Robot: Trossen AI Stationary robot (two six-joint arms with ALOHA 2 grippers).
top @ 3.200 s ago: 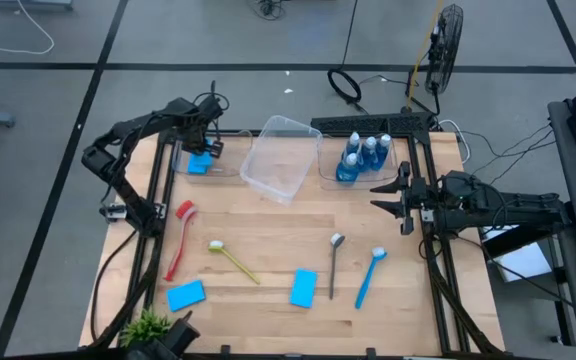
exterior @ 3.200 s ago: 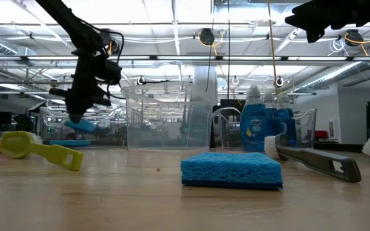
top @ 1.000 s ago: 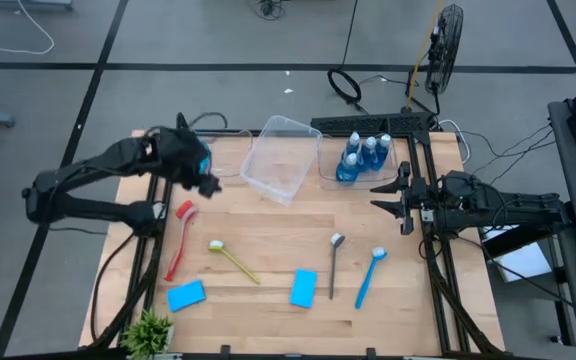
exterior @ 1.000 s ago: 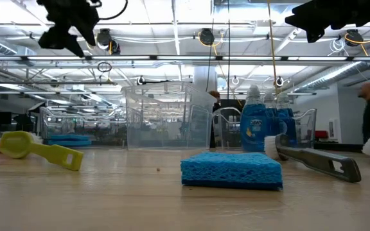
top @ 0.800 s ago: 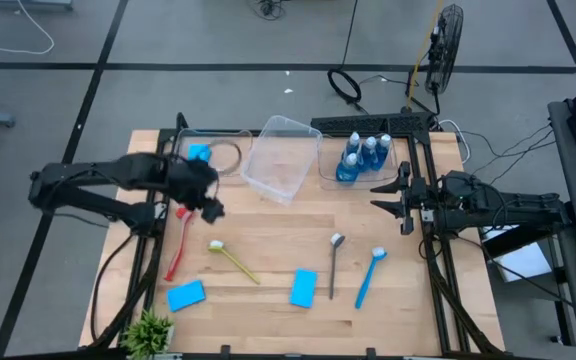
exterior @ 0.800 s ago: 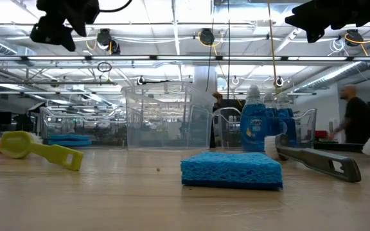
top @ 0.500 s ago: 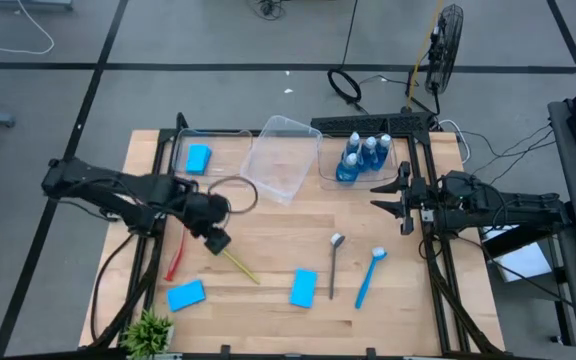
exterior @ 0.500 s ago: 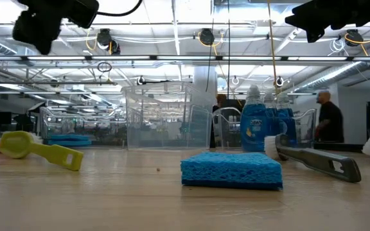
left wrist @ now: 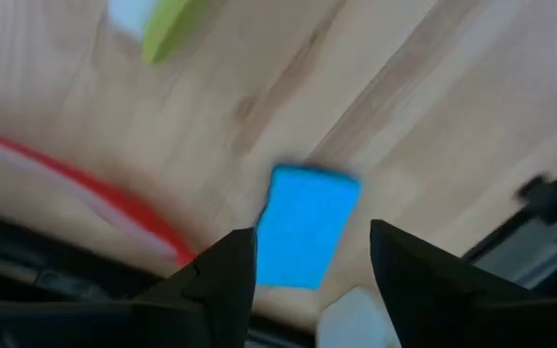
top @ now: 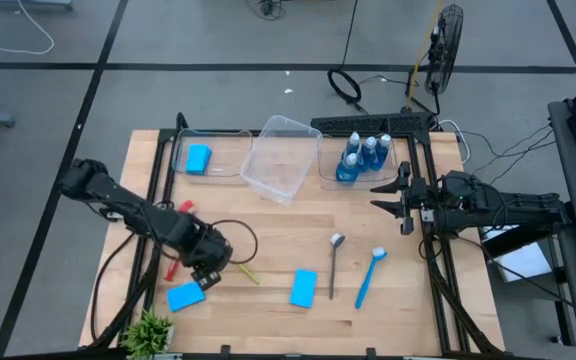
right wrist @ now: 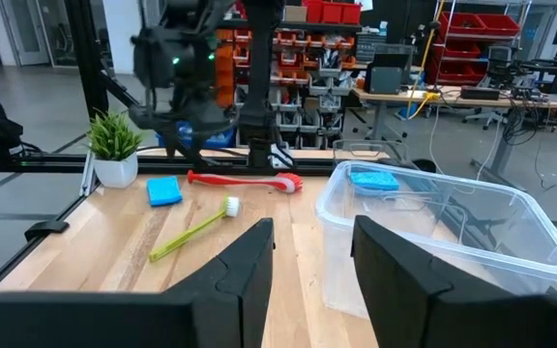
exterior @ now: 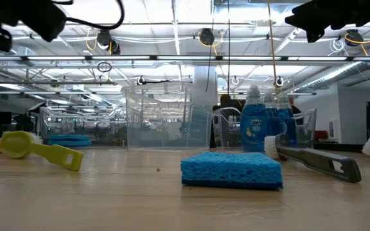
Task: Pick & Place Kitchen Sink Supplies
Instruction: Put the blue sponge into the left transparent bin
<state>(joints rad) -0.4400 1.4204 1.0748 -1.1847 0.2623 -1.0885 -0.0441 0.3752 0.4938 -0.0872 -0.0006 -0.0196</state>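
A flat blue sponge (top: 185, 296) lies on the wood near the table's front left. My left gripper (top: 206, 277) hangs just above it, pointing steeply down, open; in its wrist view the sponge (left wrist: 303, 227) shows between the two fingers, untouched. A red brush (left wrist: 85, 179) and a yellow brush (top: 241, 270) lie beside it, partly under the arm. A second sponge (top: 303, 287), a grey brush and a blue brush (top: 368, 275) lie front centre. My right gripper (top: 393, 195) waits open at the right edge, above the table.
Three clear bins line the far edge: the left one (top: 223, 165) holds a sponge (top: 198, 158), the middle one (top: 280, 157) sits skewed, the right one (top: 393, 160) holds blue bottles (top: 363, 155). A small green plant (top: 150, 328) stands at the front left corner.
My left gripper has swung from beside the far left bin toward the table's near edge and risen a little, turning as it went, to a spot over the front-left sponge. Its fingers have opened. The sponge it held now lies in the far left bin; nothing else on the table has moved.
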